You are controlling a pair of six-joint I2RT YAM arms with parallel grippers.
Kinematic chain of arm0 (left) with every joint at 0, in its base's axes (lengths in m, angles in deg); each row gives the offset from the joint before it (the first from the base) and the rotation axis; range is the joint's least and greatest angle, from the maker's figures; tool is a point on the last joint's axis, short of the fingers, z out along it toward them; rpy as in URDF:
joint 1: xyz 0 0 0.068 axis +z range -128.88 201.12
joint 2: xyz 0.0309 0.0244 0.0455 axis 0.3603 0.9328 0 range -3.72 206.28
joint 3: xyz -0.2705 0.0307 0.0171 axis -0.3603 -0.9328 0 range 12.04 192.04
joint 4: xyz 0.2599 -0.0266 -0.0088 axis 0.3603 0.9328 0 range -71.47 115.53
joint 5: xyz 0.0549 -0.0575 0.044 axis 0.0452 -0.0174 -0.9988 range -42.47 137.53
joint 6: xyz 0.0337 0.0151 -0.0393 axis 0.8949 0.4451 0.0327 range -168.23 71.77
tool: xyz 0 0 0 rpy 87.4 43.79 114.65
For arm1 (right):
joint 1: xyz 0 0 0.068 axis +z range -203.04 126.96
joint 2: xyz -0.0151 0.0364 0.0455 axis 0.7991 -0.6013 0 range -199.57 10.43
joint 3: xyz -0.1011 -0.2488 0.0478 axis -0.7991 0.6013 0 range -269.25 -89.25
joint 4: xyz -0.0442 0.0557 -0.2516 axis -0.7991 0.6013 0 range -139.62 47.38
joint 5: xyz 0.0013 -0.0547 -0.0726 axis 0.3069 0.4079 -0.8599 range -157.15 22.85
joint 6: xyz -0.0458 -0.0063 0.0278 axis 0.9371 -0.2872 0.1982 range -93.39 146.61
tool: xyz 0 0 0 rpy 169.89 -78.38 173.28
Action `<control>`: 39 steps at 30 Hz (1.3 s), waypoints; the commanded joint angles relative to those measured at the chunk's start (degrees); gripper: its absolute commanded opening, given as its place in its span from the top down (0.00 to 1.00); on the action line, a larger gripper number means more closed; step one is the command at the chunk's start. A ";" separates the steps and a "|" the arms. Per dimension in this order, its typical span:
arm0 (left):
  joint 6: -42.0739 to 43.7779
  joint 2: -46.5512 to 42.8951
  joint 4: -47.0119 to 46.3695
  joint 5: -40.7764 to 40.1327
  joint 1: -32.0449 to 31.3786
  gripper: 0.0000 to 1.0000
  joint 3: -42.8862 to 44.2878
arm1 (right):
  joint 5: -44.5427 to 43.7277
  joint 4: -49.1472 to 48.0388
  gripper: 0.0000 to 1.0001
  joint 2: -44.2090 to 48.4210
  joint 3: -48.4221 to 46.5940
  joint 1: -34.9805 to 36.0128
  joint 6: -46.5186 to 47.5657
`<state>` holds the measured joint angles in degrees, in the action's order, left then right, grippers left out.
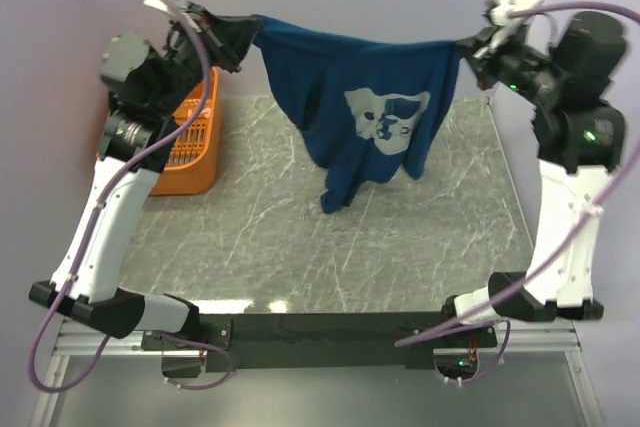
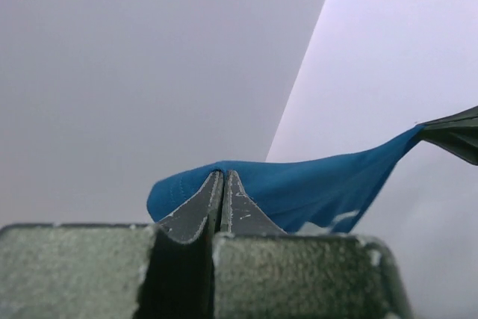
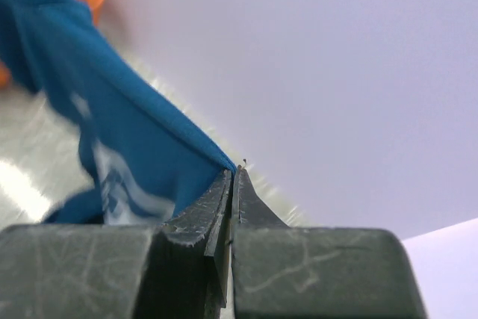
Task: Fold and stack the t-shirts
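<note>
Sitting on the table at far left, an orange basket shows its slatted side. Both clamped shut on cloth, the left gripper and right gripper hold the t-shirt stretched sideways in midair, print toward the arms' bases, body hanging down.

Hanging t-shirt: soft matt cloth, limp, creased; flat pale print. Marble-look table: smooth top, faint sheen, bright glare at near edge. Orange basket at table's left: slotted plastic, slightly glossy. Faces of left gripper and right gripper: dark, matt, grainy, scratched.
</note>
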<state>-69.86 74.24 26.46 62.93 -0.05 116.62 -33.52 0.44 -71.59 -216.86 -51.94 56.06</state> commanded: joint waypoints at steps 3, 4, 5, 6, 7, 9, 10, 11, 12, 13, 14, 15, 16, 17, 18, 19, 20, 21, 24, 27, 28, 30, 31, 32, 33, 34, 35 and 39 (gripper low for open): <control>-2.45 -7.10 -10.37 0.95 -0.28 0.99 4.59 | -0.58 -4.45 1.00 4.32 -11.07 -0.84 -2.03; -3.06 -7.81 -12.73 1.12 -0.28 0.99 4.76 | -0.75 -4.97 1.00 4.58 -12.47 -0.84 -2.03; -3.42 -8.51 -13.89 1.39 -0.28 0.99 4.85 | -1.10 -5.24 1.00 4.85 -15.27 -0.84 -2.20; -3.77 -9.65 -15.29 1.82 -0.28 0.99 5.02 | -1.28 -5.59 1.00 5.29 -16.86 -0.84 -2.29; -4.56 -10.10 -17.48 2.00 -0.36 0.99 5.72 | -1.37 -6.11 1.00 5.46 -18.36 -0.84 -2.47; -5.44 -11.06 -19.87 3.06 -0.36 0.99 6.60 | -1.37 -6.64 1.00 5.73 -22.49 -2.32 -2.91; -6.05 -11.15 -20.75 3.32 -0.36 0.99 7.83 | -1.28 -7.25 1.00 5.90 -23.64 -2.42 -3.34; -6.41 -11.16 -21.71 3.41 -0.36 0.99 8.53 | -0.94 -7.35 1.00 5.99 -24.52 -2.60 -3.70; -6.67 -10.98 -21.98 3.50 -0.36 0.99 9.15 | -0.24 -7.09 1.00 6.51 -24.53 -2.60 -3.53; -6.41 -10.81 -21.81 3.24 -0.36 0.99 10.20 | -0.05 -6.91 1.00 6.87 -23.92 -2.60 -3.18; -6.06 -10.54 -20.68 2.71 -0.36 0.99 10.38 | -0.05 -6.91 1.00 7.22 -20.87 -2.60 -3.00; -5.71 -10.02 -19.36 0.71 -0.36 0.99 10.39 | -0.31 -7.00 1.00 8.27 -18.66 -2.60 -2.65; -5.18 -9.67 -18.04 -0.27 -0.36 0.99 9.86 | -0.40 -7.08 1.00 8.80 -13.50 -2.60 -1.86; -4.83 -9.31 -16.90 -0.89 -0.36 0.99 9.25 | -0.67 -7.35 1.00 9.33 -10.58 -2.60 -1.59; -4.22 -8.35 -13.76 -1.94 -0.36 0.99 8.55 | -0.93 -7.61 1.00 10.29 -7.59 -2.60 -1.33; -3.52 -7.82 -12.25 -4.04 -0.36 0.99 6.54 | -1.19 -8.40 1.00 10.73 -1.13 -2.60 -1.24; -3.51 -7.29 -10.58 -5.45 -0.28 0.99 5.21 | -1.20 -9.01 1.00 11.09 2.25 -2.60 -1.33; -3.25 -5.90 -8.12 -6.42 -0.19 0.99 3.63 | -1.20 -9.37 1.00 11.44 5.50 -2.60 -1.07; -3.86 -2.39 -3.63 -8.54 1.38 0.99 -3.66 | -0.24 -13.14 1.00 11.53 19.47 -2.60 -2.20; -7.02 0.87 -2.03 -6.79 4.46 0.99 -12.88 | 4.68 -16.74 1.00 10.22 33.36 -1.37 -3.87; -7.55 1.58 -2.73 -6.87 4.82 0.99 -17.69 | 5.04 -17.62 1.00 9.69 40.18 2.55 -2.92; -7.11 4.03 -3.70 -6.79 5.17 0.99 -22.11 | 3.64 -18.68 0.98 7.76 46.89 6.52 -1.95; -6.94 5.09 -3.88 -6.78 5.35 0.99 -25.44 | 3.20 -19.90 0.95 6.79 52.24 9.59 -1.86; -6.76 6.32 -3.71 -6.61 5.35 0.99 -26.52 | 2.76 -20.26 0.91 4.26 54.20 11.01 -2.12; -6.59 9.12 -3.44 -6.44 5.35 0.99 -27.48 | 1.98 -20.70 0.79 2.84 55.79 11.90 -2.64; -5.98 10.63 -2.92 -6.61 5.44 0.99 -28.71 | 1.53 -20.79 0.73 1.18 56.76 12.51 -3.86; -5.88 12.12 -2.04 -6.78 5.35 0.99 -28.99 | 1.44 -20.53 0.67 -1.71 56.51 12.61 -4.40; -4.83 17.75 -1.24 -8.28 5.35 0.99 -29.17 | -3.47 -20.36 0.46 -4.20 54.14 10.16 -5.98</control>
<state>-76.09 93.05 29.12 56.15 5.33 85.47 -33.61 -15.80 -78.08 -158.46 -38.98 51.69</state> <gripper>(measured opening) 0.013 0.483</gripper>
